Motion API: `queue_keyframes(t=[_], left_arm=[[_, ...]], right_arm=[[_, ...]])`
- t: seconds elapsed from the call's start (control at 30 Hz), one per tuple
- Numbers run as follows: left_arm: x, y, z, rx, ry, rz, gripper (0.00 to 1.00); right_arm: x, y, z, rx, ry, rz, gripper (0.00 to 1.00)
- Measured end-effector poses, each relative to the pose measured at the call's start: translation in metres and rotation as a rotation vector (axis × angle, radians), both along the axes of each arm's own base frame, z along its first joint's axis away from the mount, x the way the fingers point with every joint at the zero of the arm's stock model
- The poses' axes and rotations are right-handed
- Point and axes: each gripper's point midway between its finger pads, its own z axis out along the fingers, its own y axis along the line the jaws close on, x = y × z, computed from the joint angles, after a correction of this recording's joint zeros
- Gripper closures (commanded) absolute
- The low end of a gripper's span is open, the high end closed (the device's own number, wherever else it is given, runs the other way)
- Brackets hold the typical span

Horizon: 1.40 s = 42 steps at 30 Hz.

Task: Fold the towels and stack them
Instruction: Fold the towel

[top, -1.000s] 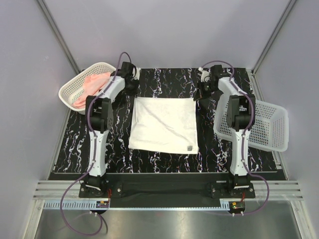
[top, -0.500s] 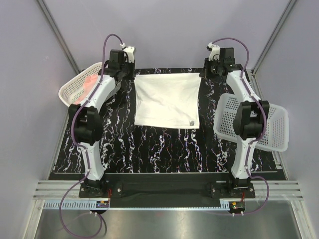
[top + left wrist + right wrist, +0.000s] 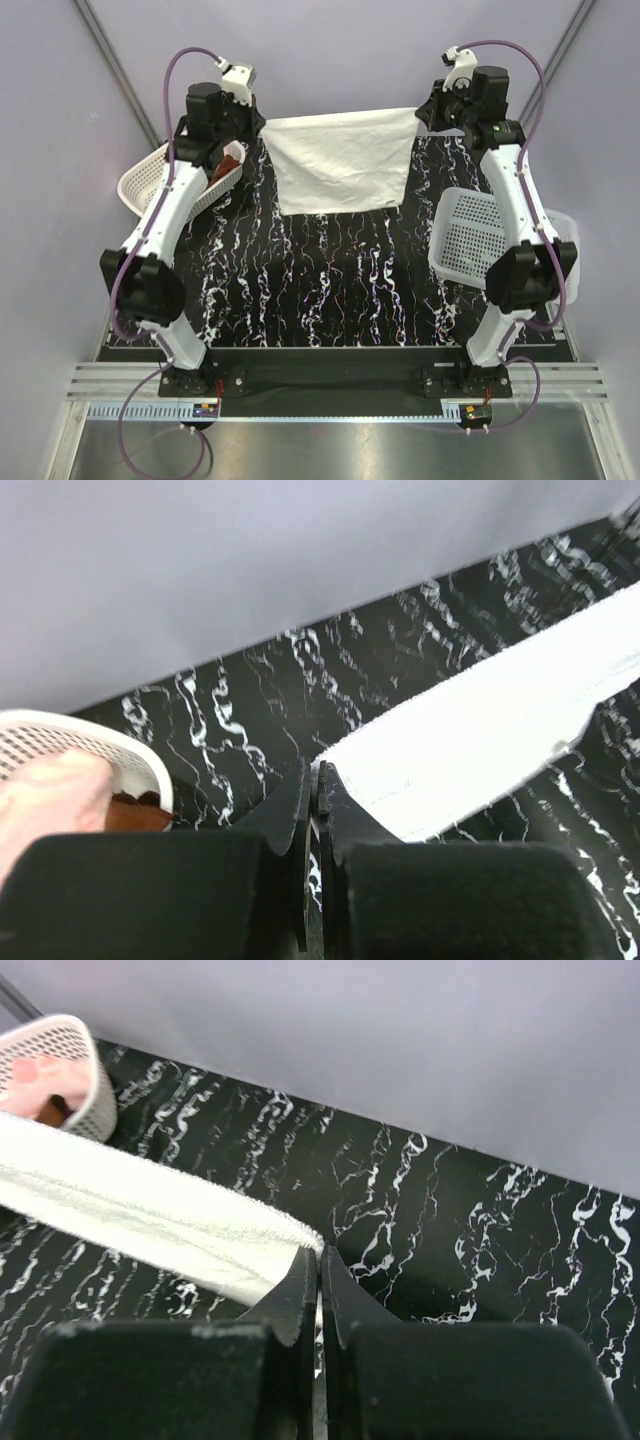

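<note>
Over the far half of the black, white-veined bench (image 3: 330,290), the top view shows the cream-white towel (image 3: 340,165) hanging as a flat, soft sheet that narrows downward, its two upper corners pinched by the left pincer (image 3: 258,123) and the right pincer (image 3: 421,112). From the left wrist, black fingers (image 3: 285,815) press together on a stitched corner, beside a white plastic lattice basket (image 3: 100,738) holding a pale pink towel (image 3: 50,795) and a rust-brown towel (image 3: 135,815). From the right wrist, the fingers (image 3: 290,1300) clamp the other corner, where the cloth's looped nap shows.
</note>
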Motion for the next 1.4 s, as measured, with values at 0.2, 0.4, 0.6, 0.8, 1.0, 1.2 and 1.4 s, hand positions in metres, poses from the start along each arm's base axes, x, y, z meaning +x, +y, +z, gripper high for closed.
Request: queue_keyframes(t=[0.2,0.4,0.6,0.8,1.0,1.2,1.4], left_arm=[[-0.043,0.006,0.049,-0.038,-0.107,-0.001,1.00],[-0.108,0.010,0.066,-0.078,-0.141,-0.007,1.00],[-0.186,0.007,0.099,-0.143,-0.206,-0.040,1.00],[-0.207,0.018,0.085,-0.156,-0.124,0.033,1.00],[-0.134,0.020,-0.039,-0.010,0.223,0.191,1.00],[-0.085,0.031,-0.188,0.118,0.564,0.270,1.00],[-0.003,0.038,-0.236,0.105,0.634,0.297,0.77]], right_arm=[[-0.052,0.002,0.050,0.035,-0.080,0.024,1.00],[-0.121,0.009,0.064,0.098,-0.078,0.075,1.00],[-0.201,0.021,0.068,0.180,-0.068,0.135,1.00],[-0.242,0.032,0.058,0.291,-0.066,0.174,1.00],[-0.183,0.041,-0.018,0.341,0.098,0.136,1.00],[-0.108,0.049,-0.151,0.315,0.398,0.078,0.98],[-0.024,0.054,-0.205,0.262,0.451,0.054,0.72]])
